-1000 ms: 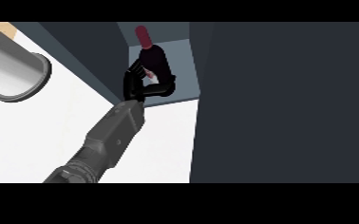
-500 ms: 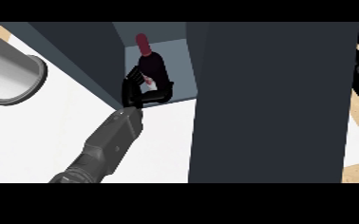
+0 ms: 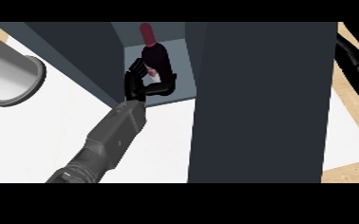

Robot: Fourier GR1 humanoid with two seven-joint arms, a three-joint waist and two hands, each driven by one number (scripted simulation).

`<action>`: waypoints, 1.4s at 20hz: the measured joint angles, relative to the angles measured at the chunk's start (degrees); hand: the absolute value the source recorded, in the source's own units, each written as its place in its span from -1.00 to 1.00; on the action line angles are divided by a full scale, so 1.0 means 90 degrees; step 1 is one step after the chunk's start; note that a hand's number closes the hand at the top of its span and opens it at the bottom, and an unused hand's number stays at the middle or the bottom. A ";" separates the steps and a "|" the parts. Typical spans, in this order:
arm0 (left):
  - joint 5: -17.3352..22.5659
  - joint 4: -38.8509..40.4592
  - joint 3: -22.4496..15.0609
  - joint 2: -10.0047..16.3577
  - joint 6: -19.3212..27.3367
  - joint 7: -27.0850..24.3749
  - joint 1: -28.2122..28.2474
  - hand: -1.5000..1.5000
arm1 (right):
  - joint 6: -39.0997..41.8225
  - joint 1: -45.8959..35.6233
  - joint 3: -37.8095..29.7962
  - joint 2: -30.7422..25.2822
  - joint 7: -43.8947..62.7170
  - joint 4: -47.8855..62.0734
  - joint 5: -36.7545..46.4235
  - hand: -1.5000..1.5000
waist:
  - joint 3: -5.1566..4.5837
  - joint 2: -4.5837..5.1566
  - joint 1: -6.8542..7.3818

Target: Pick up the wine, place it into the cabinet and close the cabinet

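Note:
A dark wine bottle (image 3: 155, 52) with a red neck is held inside the open cabinet (image 3: 70, 42), over its pale shelf floor. My left hand (image 3: 140, 86) reaches into the compartment from the lower left, its fingers and thumb curled round the bottle's lower body. The cabinet's dark door (image 3: 263, 99) stands to the right of the opening and fills much of the view. At the far right edge, past the door, a black part of my right hand (image 3: 348, 57) shows; the rest of it is cut off.
A grey round vessel (image 3: 15, 81) sits on the white counter (image 3: 49, 133) at the left. Light wooden surface (image 3: 344, 95) shows past the door's right edge.
The dark door panel has shifted left across the view, so its right edge and the wood beyond it now show. My left hand stays in the cabinet with the bottle.

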 measured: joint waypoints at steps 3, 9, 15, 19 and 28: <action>0.0072 -0.0024 -0.0054 0.0000 0.0099 0.0074 -0.0156 1.00 | 0.0055 0.0048 -0.0041 -0.0027 -0.0012 -0.0004 -0.0015 -1.00 | 0.0005 0.0003 0.0011; 0.0228 0.0011 -0.0083 0.0000 0.0396 0.0353 -0.0629 1.00 | 0.0130 0.0088 -0.0139 -0.0068 -0.0059 0.0034 -0.0092 -1.00 | 0.0010 0.0018 0.0056; 0.0288 0.0114 -0.0126 0.0001 0.0619 0.0549 -0.1019 1.00 | 0.0192 0.0214 -0.0228 -0.0088 -0.0151 0.0026 -0.0115 -1.00 | 0.0017 0.0029 0.0095; 0.0359 0.0242 -0.0059 0.0000 0.0655 0.0781 -0.1268 1.00 | 0.0224 0.0304 -0.0292 -0.0102 -0.0200 0.0031 -0.0120 -1.00 | 0.0020 0.0046 0.0153; 0.0419 0.0551 0.0065 0.0057 0.0726 0.0994 -0.1555 1.00 | 0.0304 0.0312 -0.0396 -0.0178 -0.0227 0.0035 -0.0195 -1.00 | 0.0022 0.0088 0.0187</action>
